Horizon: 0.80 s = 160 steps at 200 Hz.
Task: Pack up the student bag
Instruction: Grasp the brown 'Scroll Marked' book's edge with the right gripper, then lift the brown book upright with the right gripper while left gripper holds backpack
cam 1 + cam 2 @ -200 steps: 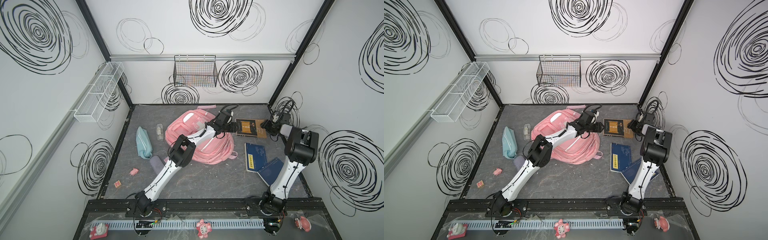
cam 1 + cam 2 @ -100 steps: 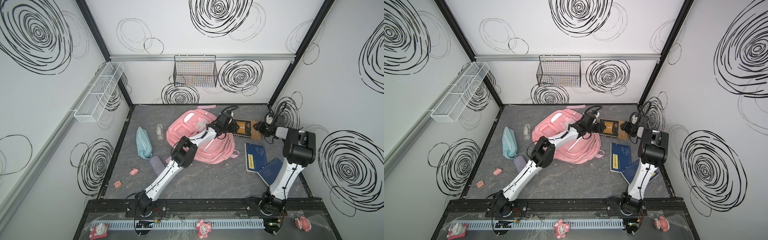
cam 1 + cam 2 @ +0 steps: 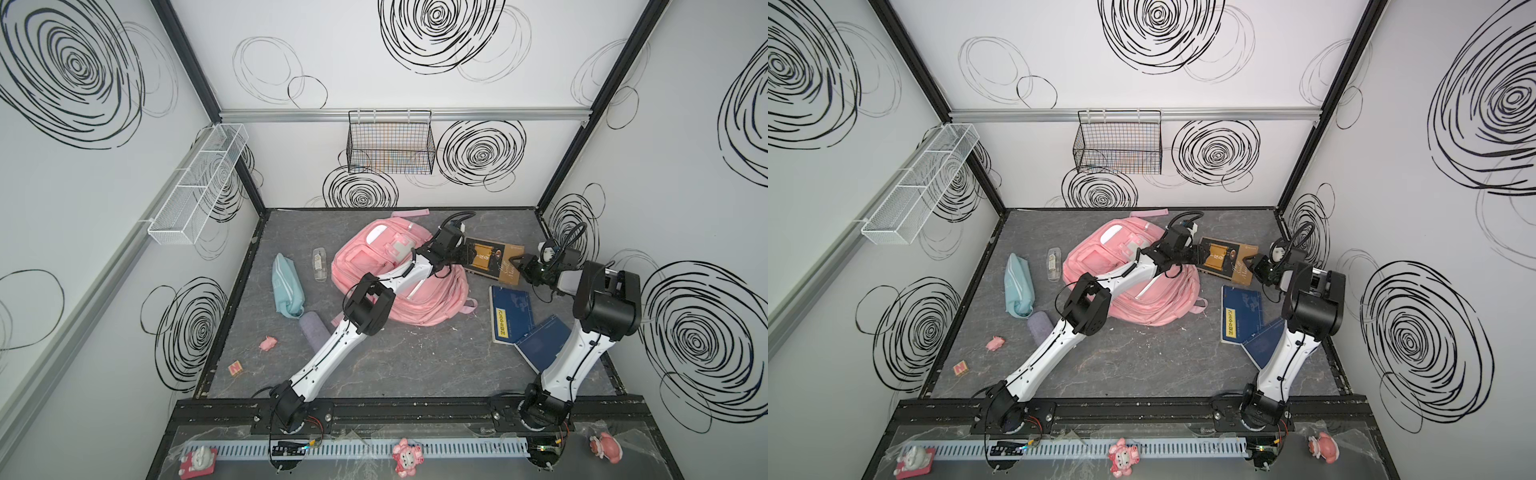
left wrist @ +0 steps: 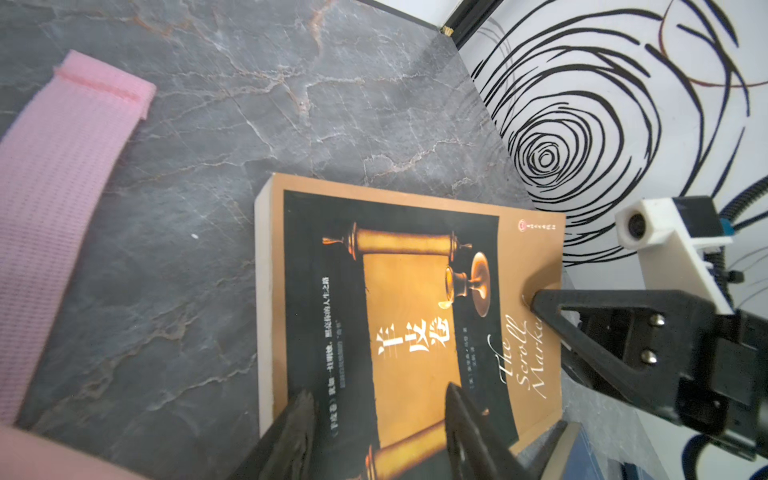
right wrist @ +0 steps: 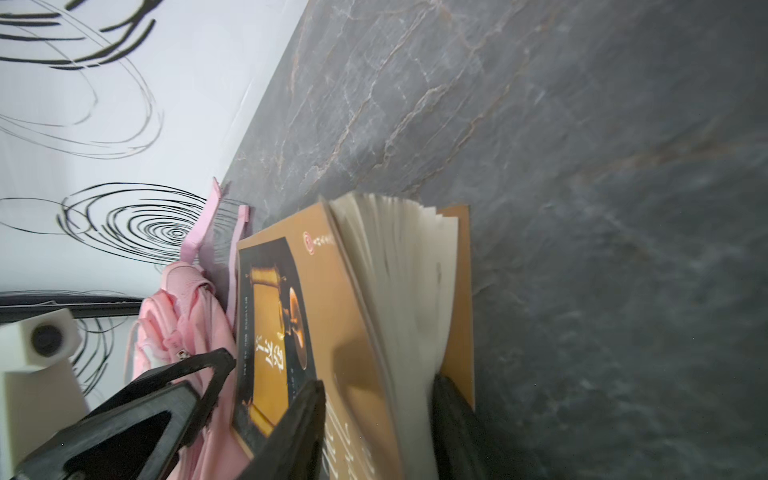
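Now mid pickup of brown book [image 3: 492, 257]. Spread jaws on left gripper [image 4: 378, 415], tips on cover; right gripper [image 5: 376, 390] straddling fanned page edge, firm pinch unconfirmable. Flat on table [image 3: 415, 365], just beside book: student bag [image 3: 440, 299]. Next, likely: tighter pinch, lift, carry bagward.

Brown book [image 4: 399, 316] cover reads "The Scroll Marke…" w/ Chinese title 羊皮卷; toy block [image 3: 235, 368] shows "N".

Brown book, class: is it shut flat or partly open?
Partly open: the book shows pages fanned apart between its covers in the right wrist view.
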### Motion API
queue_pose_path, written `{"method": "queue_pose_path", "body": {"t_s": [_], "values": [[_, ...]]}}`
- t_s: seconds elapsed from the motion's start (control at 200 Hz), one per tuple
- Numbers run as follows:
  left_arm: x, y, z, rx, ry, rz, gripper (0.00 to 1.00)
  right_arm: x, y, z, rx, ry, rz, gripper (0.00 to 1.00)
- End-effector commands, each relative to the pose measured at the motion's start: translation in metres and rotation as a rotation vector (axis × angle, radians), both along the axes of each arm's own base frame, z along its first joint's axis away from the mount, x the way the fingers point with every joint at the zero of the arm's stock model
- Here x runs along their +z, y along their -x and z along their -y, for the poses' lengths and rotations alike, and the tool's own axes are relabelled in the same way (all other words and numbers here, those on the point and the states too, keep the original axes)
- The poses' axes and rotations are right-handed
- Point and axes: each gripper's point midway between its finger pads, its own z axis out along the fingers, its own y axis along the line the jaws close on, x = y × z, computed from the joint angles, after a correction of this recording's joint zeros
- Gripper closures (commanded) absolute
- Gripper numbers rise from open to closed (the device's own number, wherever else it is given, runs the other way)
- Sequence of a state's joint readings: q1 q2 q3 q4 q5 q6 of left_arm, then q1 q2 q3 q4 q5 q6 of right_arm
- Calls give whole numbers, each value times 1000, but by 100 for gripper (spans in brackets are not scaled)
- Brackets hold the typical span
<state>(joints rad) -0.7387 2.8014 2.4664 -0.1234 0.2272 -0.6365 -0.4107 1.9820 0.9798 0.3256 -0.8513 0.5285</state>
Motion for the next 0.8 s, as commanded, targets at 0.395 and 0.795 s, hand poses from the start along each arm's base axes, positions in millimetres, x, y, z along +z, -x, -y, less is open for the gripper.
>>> {"method": "queue_pose_path", "body": {"t_s": [0.395, 0.795], "values": [[-31, 32, 15, -88, -3, -86, 47, 86, 16, -45, 154, -92, 155, 89], [184, 54, -15, -131, 6, 219, 45, 147, 29, -19, 35, 6, 194, 100]]}}
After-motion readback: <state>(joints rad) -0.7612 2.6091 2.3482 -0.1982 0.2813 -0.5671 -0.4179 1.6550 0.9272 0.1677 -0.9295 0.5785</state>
